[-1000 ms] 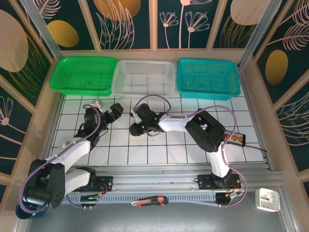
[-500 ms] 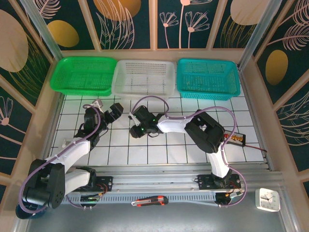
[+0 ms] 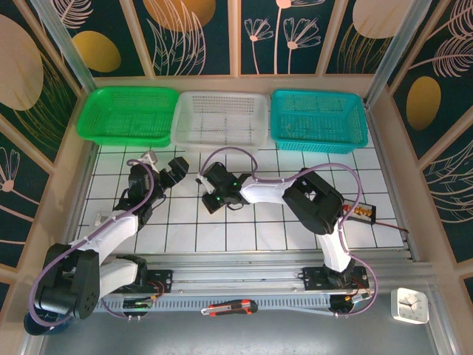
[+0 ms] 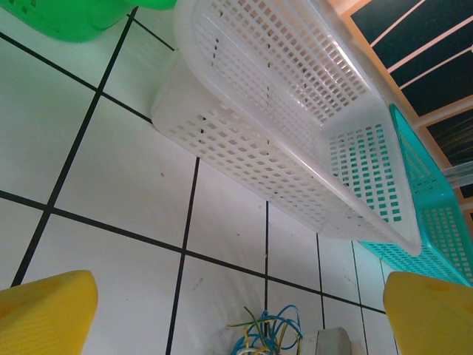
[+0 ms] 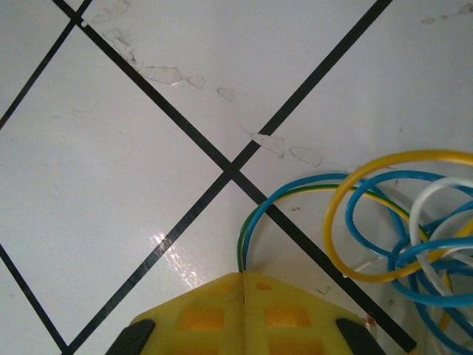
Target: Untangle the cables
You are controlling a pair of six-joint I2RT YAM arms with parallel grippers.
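The right arm's (image 3: 314, 203) jaws are pressed together, and in the right wrist view the yellow fingertips (image 5: 199, 314) pinch two thin strands, one blue and one green-yellow, where they enter the seam between them. Those strands belong to the cables (image 5: 403, 237), a loose knot of blue, yellow and white loops lying on the white gridded worktop (image 3: 244, 237) just right of the fingertips in that view. The left arm's (image 3: 111, 225) jaws are spread wide, with one yellow finger (image 4: 44, 310) at each lower corner of the left wrist view and nothing between them. The same cables (image 4: 266, 331) lie on the tiles ahead of them. In the top view the right arm rises from its near base to a bent elbow, and its forearm runs left across the worktop to a wrist turned down near the centre. The left arm reaches from its near-left base toward the far side, its wrist angled right toward the right arm's wrist. Compared with a second ago, the right wrist has shifted slightly and its jaws have closed, while the left arm has kept its pose. Along the far edge stand three mesh baskets touching side by side: the green basket (image 3: 129, 115) on the left, the white basket (image 3: 219, 118) in the middle and the teal basket (image 3: 318, 118) on the right. I can make out no cable inside any of them.
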